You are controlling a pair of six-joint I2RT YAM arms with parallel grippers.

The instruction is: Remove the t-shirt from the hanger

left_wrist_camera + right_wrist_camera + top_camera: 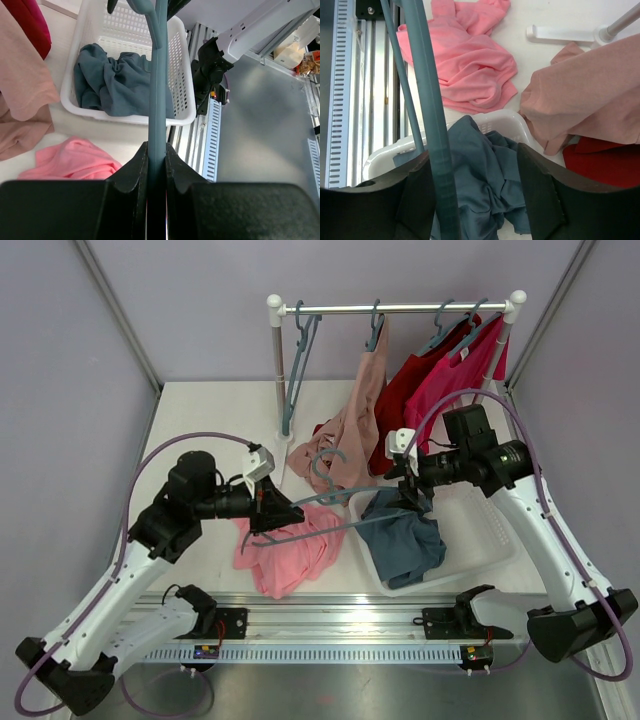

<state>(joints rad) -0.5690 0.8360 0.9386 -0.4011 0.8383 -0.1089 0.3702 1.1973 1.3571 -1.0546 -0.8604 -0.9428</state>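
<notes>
White bench (200,410), matte and flat, carries everything. Rack (400,309) at the back: metal rail on white posts, with one dusty-pink top and two red ones hanging limp, there to queue garments.

Basket (478,528) on the right is white perforated plastic, rigid, and sits under the right arm as the drop bin. Blue-grey tee (405,540) is heaped inside it, soft knit, crumpled, all of it within the rim. Pink tee (290,555) is bunched on the bench just beside the basket, below the left arm.

Hanger (159,90): teal plastic, thin and smooth, held in the air between the two arms, hook up. It looks bare, no cloth on it in any view.

Left hand (156,150) is pinched tight on the hanger bar and carries it. Right hand (474,152) is spread wide over the basket; the bar runs just beside one finger and nothing is clamped.

My read: the tee is off, probably the blue-grey one directly under the spread hand, though I can't rule out the pink. What's left is parking the hanger.
</notes>
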